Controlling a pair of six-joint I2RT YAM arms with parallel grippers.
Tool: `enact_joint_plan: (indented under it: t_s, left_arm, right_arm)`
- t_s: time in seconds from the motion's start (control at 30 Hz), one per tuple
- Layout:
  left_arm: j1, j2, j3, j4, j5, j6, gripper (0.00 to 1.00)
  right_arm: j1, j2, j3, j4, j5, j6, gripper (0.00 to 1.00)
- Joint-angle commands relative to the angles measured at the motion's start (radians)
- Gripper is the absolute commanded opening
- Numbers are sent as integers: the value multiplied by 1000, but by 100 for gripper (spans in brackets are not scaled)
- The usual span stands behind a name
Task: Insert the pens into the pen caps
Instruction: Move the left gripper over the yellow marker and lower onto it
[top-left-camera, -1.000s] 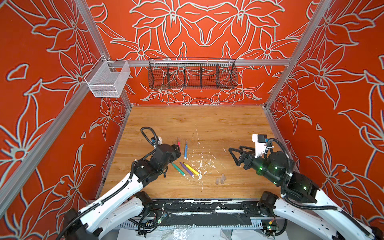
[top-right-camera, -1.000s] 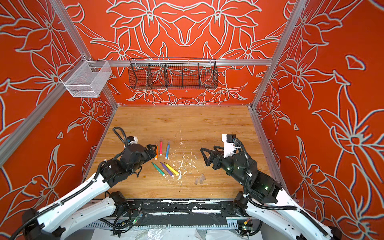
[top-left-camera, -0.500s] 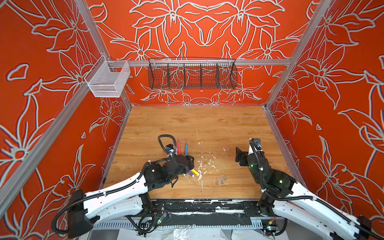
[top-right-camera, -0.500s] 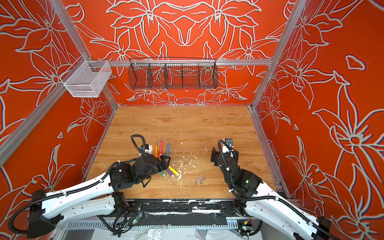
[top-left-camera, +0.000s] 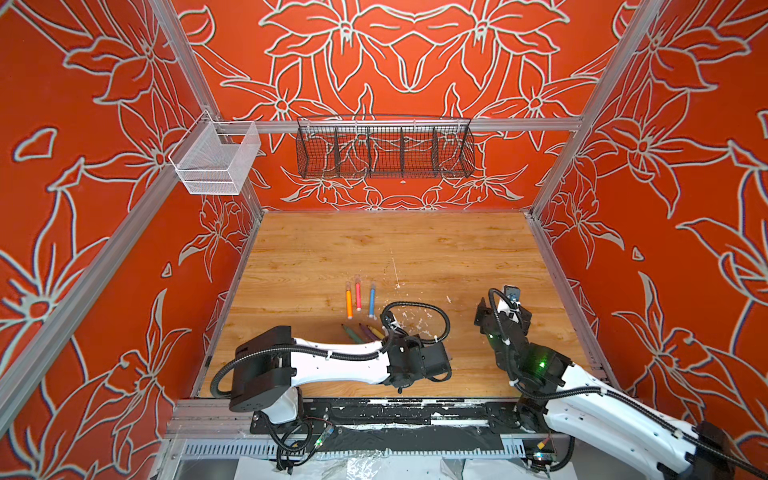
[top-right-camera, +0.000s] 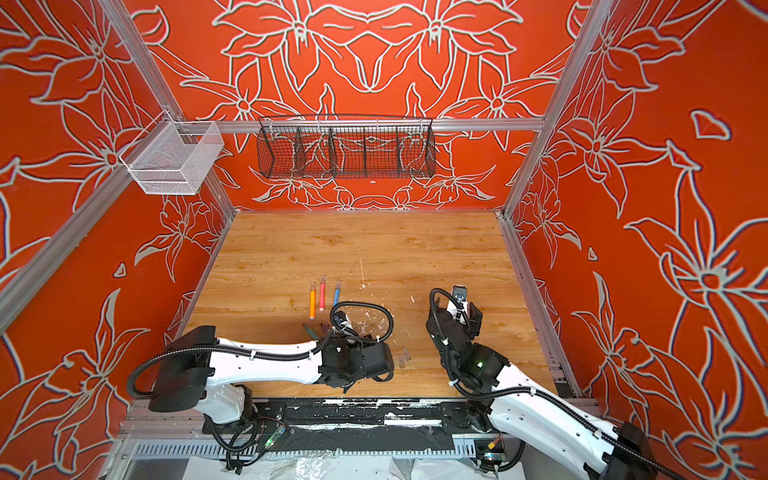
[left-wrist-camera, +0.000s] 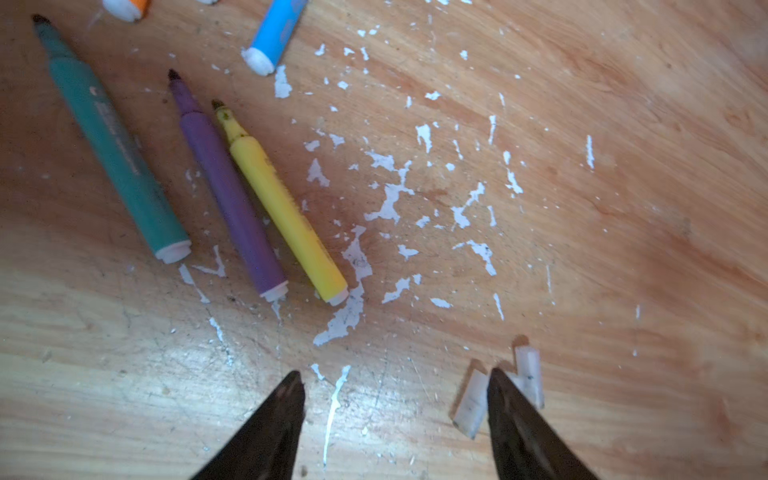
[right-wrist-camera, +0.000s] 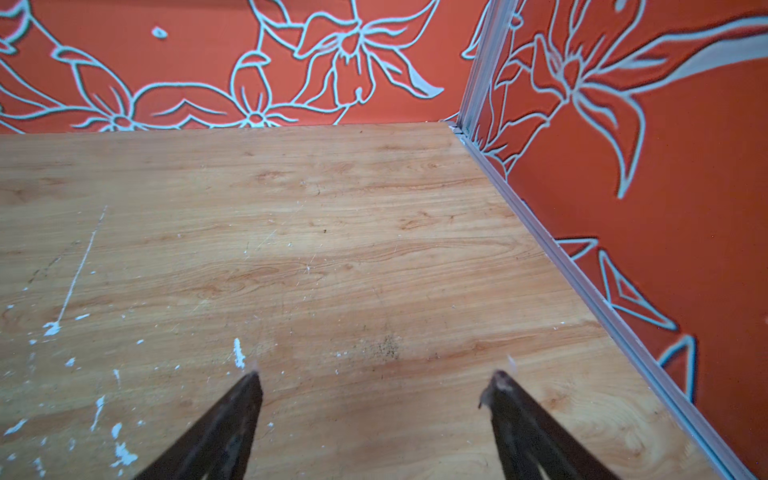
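The left pincer stands open and empty. Two pen caps flank its fingertip at the lower right of the left wrist frame, long axes near-parallel to that finger; a third may hide behind it. They are stubby translucent tubes. The smooth-barrelled pens lie upper left on the white-flecked wood-grain surface. The right pincer, also open, is farther off.

One finger of the left end effector half hides the pen caps; ahead, the orange pen is cropped.
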Motion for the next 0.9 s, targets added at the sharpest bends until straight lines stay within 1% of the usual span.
enact_joint_plan:
  t_s: [0.0, 0.1, 0.13, 0.2, 0.27, 0.3, 0.4, 0.47, 0.6, 0.73, 0.8, 0.83, 0.87]
  left_arm:
    - [-2, 35, 23, -67, -50, -69, 67]
    - [-2, 68, 36, -91, -50, -86, 67]
    - [-2, 74, 29, -81, -56, -90, 67]
    - [-2, 85, 9, -64, -77, -106, 66]
    - [-2, 94, 2, -69, -87, -136, 65]
    - [-2, 98, -2, -60, -91, -136, 64]
    - [-1, 120, 5, -24, -99, -100, 62]
    - [5, 149, 34, -47, -101, -97, 62]
    - [39, 187, 61, -89, -71, -110, 59]
    - [64, 201, 23, 5, -48, -65, 57]
    - [94, 226, 15, 60, 0, -23, 54]
    - [97, 239, 15, 77, 22, -14, 53]
    - [123, 252, 17, 83, 36, -13, 50]
  right_arm:
    - [-30, 28, 33, 52, 120, 10, 87]
    - [-62, 65, 38, 74, 160, 23, 86]
    - [-75, 75, 39, 67, 151, 38, 86]
    - [-92, 93, 45, 63, 98, 36, 86]
    - [-97, 109, 68, 6, 84, 70, 85]
    - [-99, 115, 78, -20, 81, 90, 85]
    - [-100, 122, 75, -5, 63, 78, 84]
    - [-99, 124, 77, -8, 63, 81, 84]
    - [-101, 124, 76, -4, 62, 83, 84]
    - [-101, 125, 78, -8, 52, 81, 84]
    - [-101, 120, 78, -14, 45, 81, 84]
    - [-101, 116, 76, -13, 43, 80, 84]
    - [-102, 108, 72, -14, 39, 78, 84]
